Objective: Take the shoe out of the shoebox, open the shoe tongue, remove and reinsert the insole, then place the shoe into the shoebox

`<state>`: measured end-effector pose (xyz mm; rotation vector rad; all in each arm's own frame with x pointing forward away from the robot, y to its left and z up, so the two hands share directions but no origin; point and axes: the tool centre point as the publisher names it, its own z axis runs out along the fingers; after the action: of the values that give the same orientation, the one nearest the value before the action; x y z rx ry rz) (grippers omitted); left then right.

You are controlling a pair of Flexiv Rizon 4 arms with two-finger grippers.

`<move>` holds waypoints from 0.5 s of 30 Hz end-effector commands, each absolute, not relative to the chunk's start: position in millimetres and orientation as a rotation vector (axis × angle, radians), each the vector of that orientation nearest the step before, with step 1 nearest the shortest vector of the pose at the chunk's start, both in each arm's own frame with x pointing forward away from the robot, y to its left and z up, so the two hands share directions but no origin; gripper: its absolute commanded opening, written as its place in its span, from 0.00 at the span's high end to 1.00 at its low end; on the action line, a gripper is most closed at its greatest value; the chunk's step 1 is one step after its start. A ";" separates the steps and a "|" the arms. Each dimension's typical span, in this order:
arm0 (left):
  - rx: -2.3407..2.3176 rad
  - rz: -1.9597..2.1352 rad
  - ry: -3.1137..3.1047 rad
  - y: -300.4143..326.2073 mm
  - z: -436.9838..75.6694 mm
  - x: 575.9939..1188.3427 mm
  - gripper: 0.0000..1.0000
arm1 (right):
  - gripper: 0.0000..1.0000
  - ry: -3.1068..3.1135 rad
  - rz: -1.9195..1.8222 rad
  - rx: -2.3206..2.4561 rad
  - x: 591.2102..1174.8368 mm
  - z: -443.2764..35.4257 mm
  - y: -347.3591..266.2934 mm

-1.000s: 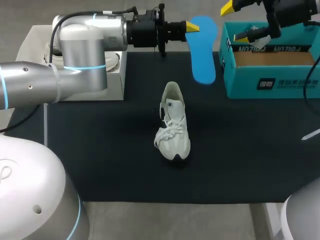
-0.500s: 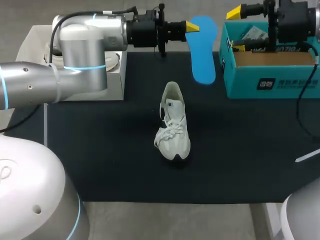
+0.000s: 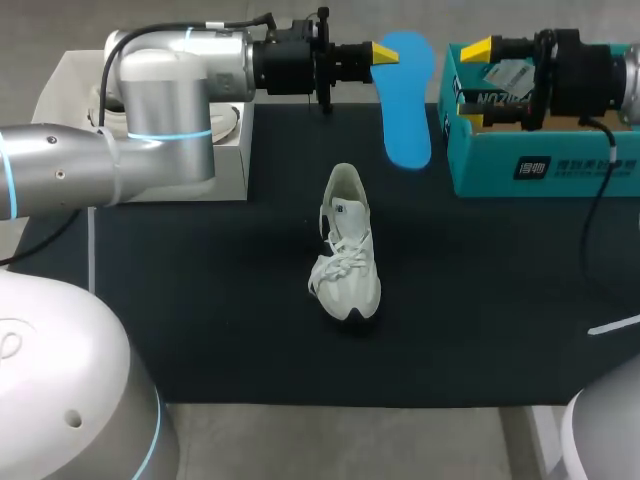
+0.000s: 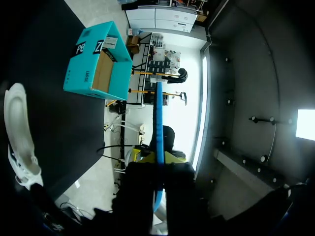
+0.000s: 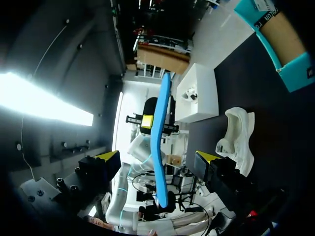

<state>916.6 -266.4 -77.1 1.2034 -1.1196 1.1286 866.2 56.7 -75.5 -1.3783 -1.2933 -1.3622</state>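
our left jaws are clenched on the blue insole point(image 3: 405, 100), holding it flat over the far edge of the worktop point(image 3: 200, 300). our right jaws stand released beside the teal shoebox point(image 3: 540, 165), facing the insole without touching it. the white shoe point(image 3: 347, 250) lies mid-worktop, outside the box.

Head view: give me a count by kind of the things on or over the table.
shoe: 1
insole: 1
boxes: 2, the teal shoebox and the white box
Total: 4
White box contents unclear, not counted.
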 end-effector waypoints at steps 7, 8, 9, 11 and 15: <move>0.866 2.116 -1.691 -252.1 -73.2 918.8 1.00 | 0.00 -1.298 -1.355 -1.383 868.8 -73.7 58.9; 0.787 2.163 -1.760 -249.9 -71.3 916.8 1.00 | 0.00 -1.298 -1.355 -1.383 868.8 -73.7 58.9; 0.800 2.106 -1.723 -248.8 -69.2 915.1 1.00 | 0.00 -1.298 -1.355 -1.383 868.8 -73.7 58.9; 0.919 1.972 -1.602 -249.0 -66.6 915.7 1.00 | 0.00 -1.298 -1.355 -1.383 868.8 -73.7 58.9; 0.919 1.972 -1.602 -249.0 -66.6 915.7 1.00 | 0.00 -1.298 -1.355 -1.383 868.8 -73.7 58.9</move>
<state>923.8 -248.9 -65.9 1.0884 -1.3992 1.4705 867.5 56.7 -73.8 -1.3819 -1.2977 -1.3558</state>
